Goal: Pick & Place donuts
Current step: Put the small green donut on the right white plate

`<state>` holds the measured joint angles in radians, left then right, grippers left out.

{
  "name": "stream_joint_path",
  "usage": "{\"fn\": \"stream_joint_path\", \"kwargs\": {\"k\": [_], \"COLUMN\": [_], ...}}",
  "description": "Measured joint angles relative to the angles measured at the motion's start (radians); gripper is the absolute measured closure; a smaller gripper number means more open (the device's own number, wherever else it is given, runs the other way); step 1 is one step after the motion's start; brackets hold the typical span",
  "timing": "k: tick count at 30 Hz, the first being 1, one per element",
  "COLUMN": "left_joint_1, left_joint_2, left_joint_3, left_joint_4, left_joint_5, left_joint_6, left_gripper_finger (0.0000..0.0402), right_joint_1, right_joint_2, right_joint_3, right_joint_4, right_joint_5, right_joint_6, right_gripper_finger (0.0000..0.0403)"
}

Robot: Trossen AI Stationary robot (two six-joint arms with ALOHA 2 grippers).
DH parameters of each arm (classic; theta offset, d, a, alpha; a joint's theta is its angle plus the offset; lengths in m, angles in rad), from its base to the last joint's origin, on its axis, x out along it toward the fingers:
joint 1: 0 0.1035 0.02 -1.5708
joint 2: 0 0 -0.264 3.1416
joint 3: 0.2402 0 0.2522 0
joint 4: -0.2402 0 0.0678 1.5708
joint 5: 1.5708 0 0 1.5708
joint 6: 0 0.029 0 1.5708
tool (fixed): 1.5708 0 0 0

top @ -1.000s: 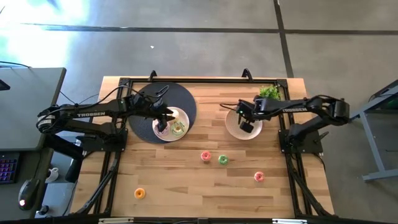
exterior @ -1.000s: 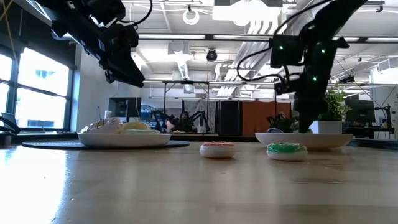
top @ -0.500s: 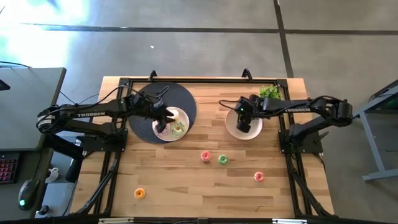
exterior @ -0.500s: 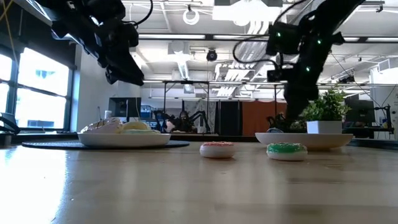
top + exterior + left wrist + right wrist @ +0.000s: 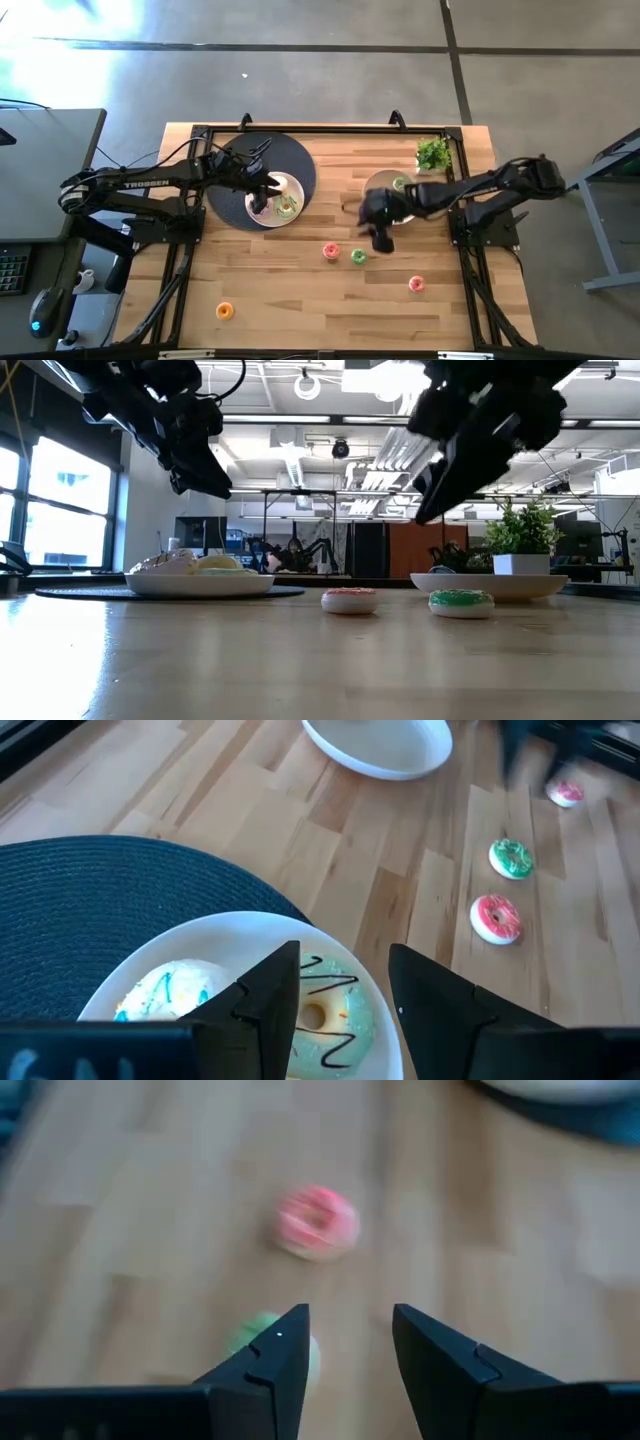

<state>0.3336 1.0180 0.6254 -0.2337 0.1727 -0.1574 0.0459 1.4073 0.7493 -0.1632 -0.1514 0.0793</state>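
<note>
Donuts: one small green donut now sits on the beige plate, and the right gripper is off that plate, where it was half a second ago. Reads as a drop done, next pick starting. Right arm is stretched low from the plate toward the table centre, fingers apart and empty, hovering over the pink-red donut and green donut lying just below the plate. Another pink one lies farther out, the orange one well apart. Left gripper hangs open over the white plate with the iced donuts, unchanged.
</note>
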Motion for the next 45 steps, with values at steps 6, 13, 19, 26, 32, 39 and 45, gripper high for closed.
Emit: {"fn": "stream_joint_path", "kwargs": {"k": [6,13,19,26,32,39,45], "left_joint_1": [0.000,0.000,0.000,0.000,0.000,0.000,0.000], "left_joint_2": [0.000,0.000,0.000,0.000,0.000,0.000,0.000], "left_joint_3": [0.000,0.000,0.000,0.000,0.000,0.000,0.000], "left_joint_4": [0.000,0.000,0.000,0.000,0.000,0.002,0.002], "left_joint_5": [-0.008,-0.008,-0.009,-0.011,-0.011,-0.010,-0.010], "left_joint_6": [-0.003,-0.007,-0.008,-0.015,-0.015,-0.015,-0.015], "left_gripper_finger": [0.0247,0.0247,0.0247,0.0247,0.0247,0.0247,0.0247], "right_joint_1": [0.135,0.188,0.193,0.192,0.167,0.104,0.015], "right_joint_2": [0.077,0.162,0.204,0.230,0.204,0.075,-0.102], "right_joint_3": [0.000,0.000,0.000,0.000,0.001,0.002,0.003], "right_joint_4": [0.080,0.048,0.046,0.048,0.050,-0.014,-0.269], "right_joint_5": [0.113,0.154,0.176,0.181,0.199,0.216,0.489], "right_joint_6": [-0.005,0.083,0.127,0.151,0.220,0.209,0.157], "right_gripper_finger": [0.0261,0.0261,0.0261,0.0275,0.0342,0.0385,0.0397]}}
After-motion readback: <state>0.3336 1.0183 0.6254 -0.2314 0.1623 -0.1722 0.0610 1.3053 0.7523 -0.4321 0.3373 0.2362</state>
